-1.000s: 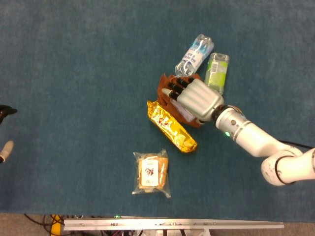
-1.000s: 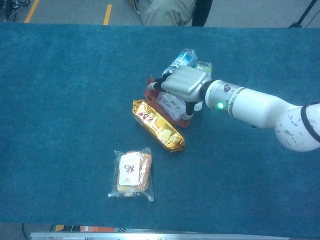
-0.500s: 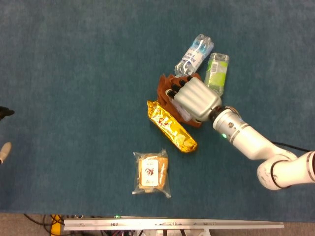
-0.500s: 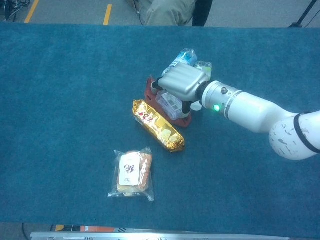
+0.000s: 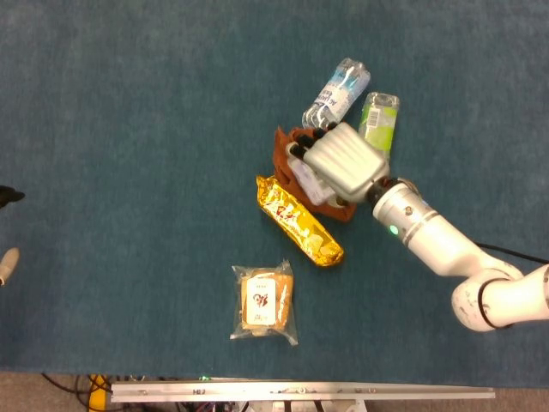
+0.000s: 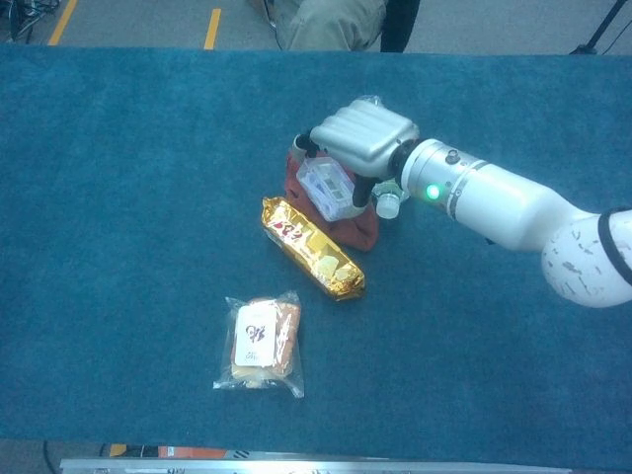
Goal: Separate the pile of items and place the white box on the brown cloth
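Note:
My right hand (image 5: 343,160) (image 6: 361,136) grips the white box (image 6: 329,189) (image 5: 314,183) from above and holds it tilted just over the brown cloth (image 6: 352,228) (image 5: 286,157). The cloth lies crumpled under the box, between the gold snack bag (image 5: 298,221) (image 6: 312,248) and the bottles. Only the fingertips of my left hand (image 5: 7,257) show, at the far left edge of the head view, away from the pile.
A clear water bottle (image 5: 337,90) and a green-labelled bottle (image 5: 378,124) lie just behind the hand. A packaged sandwich (image 5: 265,302) (image 6: 261,342) lies alone near the front edge. Blue carpet covers the table (image 5: 129,129).
My right hand has risen and shifted slightly back, lifting the white box up off the brown cloth. The left hand has barely moved.

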### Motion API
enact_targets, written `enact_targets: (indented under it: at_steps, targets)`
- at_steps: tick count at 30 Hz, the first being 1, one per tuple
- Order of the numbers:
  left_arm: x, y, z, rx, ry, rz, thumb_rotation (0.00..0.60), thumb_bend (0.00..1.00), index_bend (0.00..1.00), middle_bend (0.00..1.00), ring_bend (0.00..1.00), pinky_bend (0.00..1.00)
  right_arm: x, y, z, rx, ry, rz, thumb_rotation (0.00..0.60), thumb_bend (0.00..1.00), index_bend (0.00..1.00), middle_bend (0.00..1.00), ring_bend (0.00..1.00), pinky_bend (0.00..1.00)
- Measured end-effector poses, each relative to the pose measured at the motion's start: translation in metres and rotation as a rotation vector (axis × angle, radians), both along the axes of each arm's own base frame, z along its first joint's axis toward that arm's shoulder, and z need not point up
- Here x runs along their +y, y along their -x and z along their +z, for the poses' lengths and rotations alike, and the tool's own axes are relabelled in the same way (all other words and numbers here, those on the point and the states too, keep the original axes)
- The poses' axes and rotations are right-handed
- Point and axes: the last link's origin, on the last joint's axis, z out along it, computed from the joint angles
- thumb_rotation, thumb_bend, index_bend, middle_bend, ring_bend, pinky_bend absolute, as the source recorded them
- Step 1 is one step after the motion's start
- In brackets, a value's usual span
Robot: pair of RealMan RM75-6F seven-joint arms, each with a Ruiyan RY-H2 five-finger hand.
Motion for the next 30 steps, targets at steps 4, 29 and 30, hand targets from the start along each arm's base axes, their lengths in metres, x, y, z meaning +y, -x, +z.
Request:
enact_targets:
  at_steps: [4,29,30]
  targets:
    - [-0.002,-0.003,0.002,0.001,-0.004,-0.007,0.600,0.35,0.19,0.21,0.16,0.16,-0.006,-0.016,0.009,-0.087,0.000,-0.032,0.600,0.03,0.28,0.35,0.36,0.43]
    - [-0.022,-0.009,0.014,0.009,-0.024,-0.013,0.600,0.35,0.19,0.21,0.16,0.16,0.009,-0.106,-0.027,-0.220,-0.003,0.015,0.600,0.04,0.00,0.19,0.20,0.37]
    - [-0.022,-0.009,0.014,0.009,-0.024,-0.014,0.600,0.35,0.19,0.21,0.16,0.16,0.009,-0.105,-0.026,-0.214,0.002,0.016,0.600,0.04,0.00,0.19,0.20,0.37]
